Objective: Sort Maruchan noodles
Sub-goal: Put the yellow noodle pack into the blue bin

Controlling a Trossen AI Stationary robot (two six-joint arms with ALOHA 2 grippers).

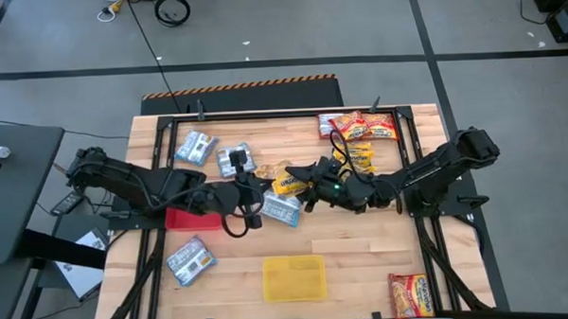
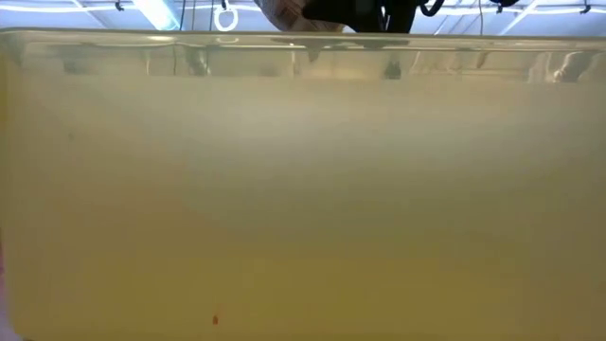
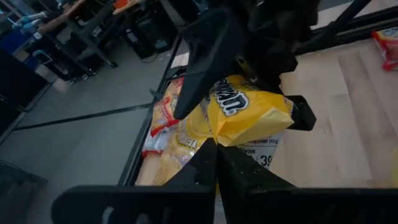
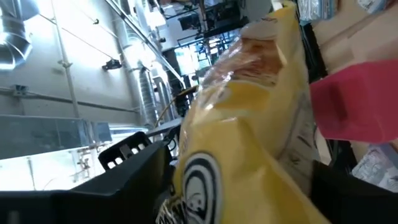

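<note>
A yellow Maruchan packet (image 1: 287, 183) hangs over the middle of the table between both grippers. My right gripper (image 1: 304, 185) comes from the right and is shut on it; the left wrist view shows that gripper (image 3: 242, 115) around the packet (image 3: 249, 112). My left gripper (image 1: 263, 191) comes from the left, its fingers (image 3: 217, 155) shut, tips at the packet's lower edge. Blue packets (image 1: 196, 146) (image 1: 235, 161) (image 1: 281, 209) (image 1: 190, 259) lie flat on the table's left half. Red packets (image 1: 359, 128) lie at the far right. My right gripper pinches the yellow packet's body (image 3: 283, 115) between its two fingers (image 3: 199, 68), coming level from the table's right side. The packet is lifted clear of the table and bulges out between the fingers (image 4: 249, 124). My left gripper has its shut tips at the packet's lower edge (image 3: 219, 142); I cannot tell whether they touch it.
A red tray (image 1: 191, 218) lies under my left arm and a yellow tray (image 1: 293, 278) near the near edge; that tray fills the low view (image 2: 303, 189). A red packet (image 1: 412, 294) sits at the near right corner, yellow packets (image 1: 360, 157) beside my right arm.
</note>
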